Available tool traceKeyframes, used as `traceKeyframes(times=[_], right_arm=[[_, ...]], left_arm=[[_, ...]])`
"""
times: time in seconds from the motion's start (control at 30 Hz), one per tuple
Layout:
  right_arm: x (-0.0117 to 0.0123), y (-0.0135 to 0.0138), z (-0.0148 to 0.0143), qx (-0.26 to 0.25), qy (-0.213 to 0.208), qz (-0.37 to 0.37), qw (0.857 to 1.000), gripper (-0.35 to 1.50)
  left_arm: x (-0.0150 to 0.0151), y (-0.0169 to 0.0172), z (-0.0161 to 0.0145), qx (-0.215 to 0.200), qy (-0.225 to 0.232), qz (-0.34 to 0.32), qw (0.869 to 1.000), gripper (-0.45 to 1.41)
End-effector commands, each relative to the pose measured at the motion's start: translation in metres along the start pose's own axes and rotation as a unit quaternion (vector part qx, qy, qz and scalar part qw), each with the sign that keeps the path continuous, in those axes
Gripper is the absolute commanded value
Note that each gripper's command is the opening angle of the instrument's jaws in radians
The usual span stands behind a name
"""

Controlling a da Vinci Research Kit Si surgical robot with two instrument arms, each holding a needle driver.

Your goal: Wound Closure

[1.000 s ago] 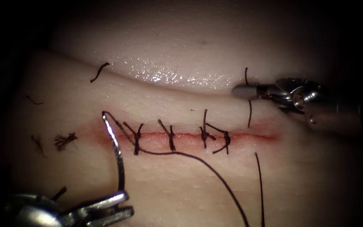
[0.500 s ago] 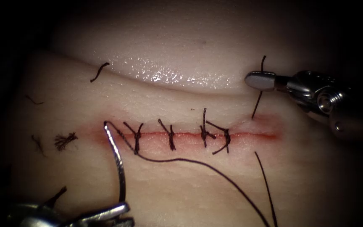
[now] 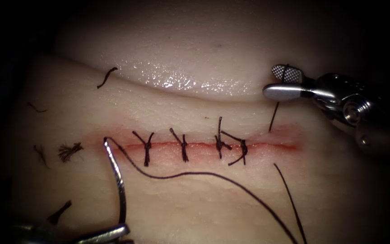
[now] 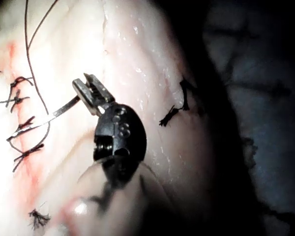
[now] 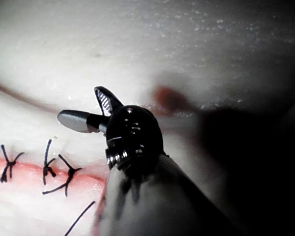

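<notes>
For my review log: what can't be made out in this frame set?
- Left tool: body cut off by the endoscope view's bottom edge; it holds the needle.
- Thread: its run leaves that same edge.
- Right tool, jaws open: whether the thread end beneath touches it is unclear.

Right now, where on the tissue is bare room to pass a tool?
Free: pale tissue between the black stitches and glistening fold. Crowded: left, where the left gripper holds the curved steel needle by its lower end, out of tissue, beside thread scraps; the open right gripper holds nothing.
</notes>
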Motion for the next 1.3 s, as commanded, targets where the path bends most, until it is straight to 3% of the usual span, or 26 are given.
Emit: traceKeyframes(times=[0.03, 0.13, 0.2, 0.27, 0.3, 0.47, 0.63, 0.73, 0.87, 0.9, 1.07, 1.3], right_arm=[[-0.0005, -0.0001, 0.0006, 0.002, 0.000, 0.002, 1.000, 1.36], [-0.0004, -0.0003, 0.0001, 0.005, 0.002, -0.003, 1.000, 1.36], [-0.0005, -0.0003, -0.0003, 0.008, 0.005, -0.004, 1.000, 1.35], [-0.0006, -0.0002, -0.0006, 0.008, 0.006, -0.004, 1.000, 1.33], [-0.0007, -0.0001, -0.0008, 0.008, 0.006, -0.008, 1.000, 1.33], [-0.0012, -0.0003, -0.0015, 0.005, 0.006, -0.013, 1.000, 1.33], [-0.0012, -0.0003, -0.0029, 0.005, 0.007, -0.016, 1.000, 1.33], [-0.0006, -0.0004, -0.0049, -0.004, 0.003, -0.033, 0.999, 1.36], [0.0009, -0.0003, -0.0069, -0.031, -0.002, -0.079, 0.996, 1.46], [0.0016, -0.0003, -0.0079, -0.035, -0.004, -0.100, 0.994, 1.46], [0.0029, -0.0011, -0.0102, -0.044, -0.005, -0.133, 0.990, 1.46], [0.0029, -0.0024, -0.0110, -0.044, 0.000, -0.145, 0.988, 1.48]], left_arm=[[-0.0005, 0.0006, 0.0004, 0.010, -0.006, -0.019, 1.000, 0.29], [-0.0004, 0.0004, -0.0007, 0.032, -0.029, -0.059, 0.997, 0.91], [-0.0001, 0.0002, -0.0025, 0.042, -0.050, -0.073, 0.995, 1.20], [0.0003, -0.0002, -0.0038, 0.030, -0.065, -0.078, 0.994, 1.36], [0.0009, -0.0011, -0.0053, 0.017, -0.094, -0.081, 0.992, 1.40], [0.0037, -0.0050, -0.0093, 0.038, -0.134, -0.092, 0.986, 1.40], [0.0072, -0.0077, -0.0103, 0.073, -0.107, -0.066, 0.989, 1.25], [0.0103, -0.0081, -0.0081, 0.084, -0.113, -0.016, 0.990, 1.23], [0.0121, -0.0068, -0.0042, 0.057, -0.145, 0.036, 0.987, 1.23], [0.0126, -0.0062, -0.0020, 0.047, -0.156, 0.064, 0.984, 1.21], [0.0127, -0.0059, 0.0025, 0.040, -0.175, 0.131, 0.975, 1.16], [0.0118, -0.0058, 0.0055, 0.021, -0.197, 0.177, 0.964, 1.10]])
